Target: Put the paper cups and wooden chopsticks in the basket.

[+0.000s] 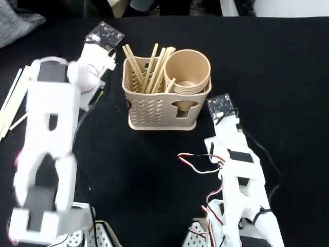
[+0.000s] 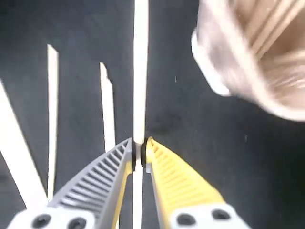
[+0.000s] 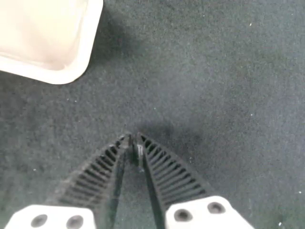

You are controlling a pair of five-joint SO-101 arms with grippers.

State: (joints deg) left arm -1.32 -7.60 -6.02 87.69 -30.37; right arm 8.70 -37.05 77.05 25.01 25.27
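At the far left edge of the black cloth [image 1: 288,77], a few loose wooden chopsticks [image 1: 11,105] are lying flat. Just beside them the left arm [image 1: 49,144] is stretching up the table, its wrist close to the left wall of the basket [image 1: 162,110]. The left gripper [image 2: 139,151] is pinching a single chopstick [image 2: 140,71] between its nearly touching tips, the stick running lengthwise out past them. Its own wrist camera is showing this grip, while from above the wrist is covering it. That camera is also catching the loose sticks on the cloth beside the held one, and the basket, blurred, off to one side. The beige slotted basket is standing upright mid-table. Its left part is holding a bundle of chopsticks [image 1: 148,69] leaning on end, and its right part is holding nested paper cups [image 1: 187,69], mouths up. Further right, the right arm [image 1: 237,170] is resting with its wrist just beside the basket's front right corner. The right gripper [image 3: 132,145] is pressing its jaws together on nothing, over the cloth, with a rounded basket corner nearby.
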